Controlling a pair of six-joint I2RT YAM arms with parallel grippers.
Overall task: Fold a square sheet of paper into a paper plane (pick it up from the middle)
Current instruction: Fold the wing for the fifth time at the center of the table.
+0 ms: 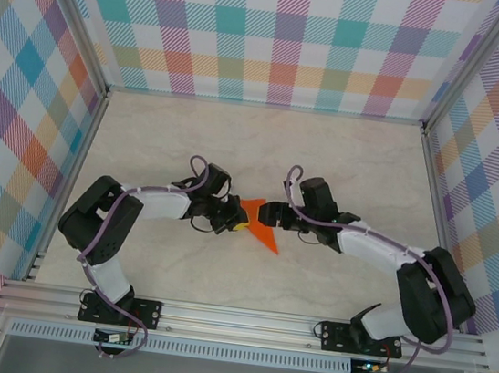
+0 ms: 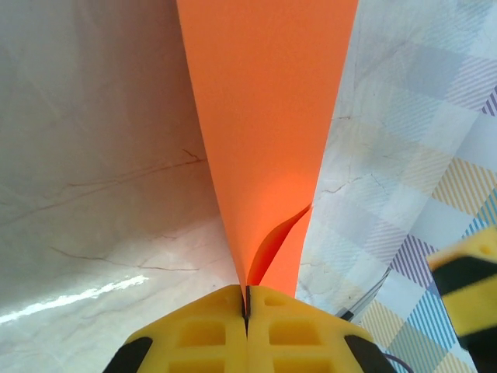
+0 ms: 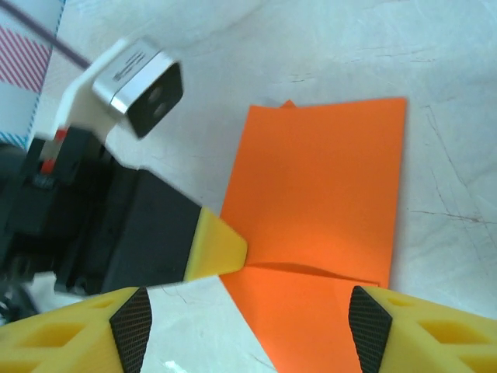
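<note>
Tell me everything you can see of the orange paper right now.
The orange paper is thin, matte, bright and folded into layers: the left wrist view shows a loose inner flap curling near the pinch, the right wrist view a crease across its lower part. The left gripper is shut on one edge. The right gripper, open, is over its right side. It sits around the middle of the table; lying flat or lifted, I cannot tell.

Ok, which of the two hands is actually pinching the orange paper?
The left hand: its yellow fingers are shut tight on the orange paper's edge. The right hand stands open, fingers spread wide, clamping nothing.
</note>
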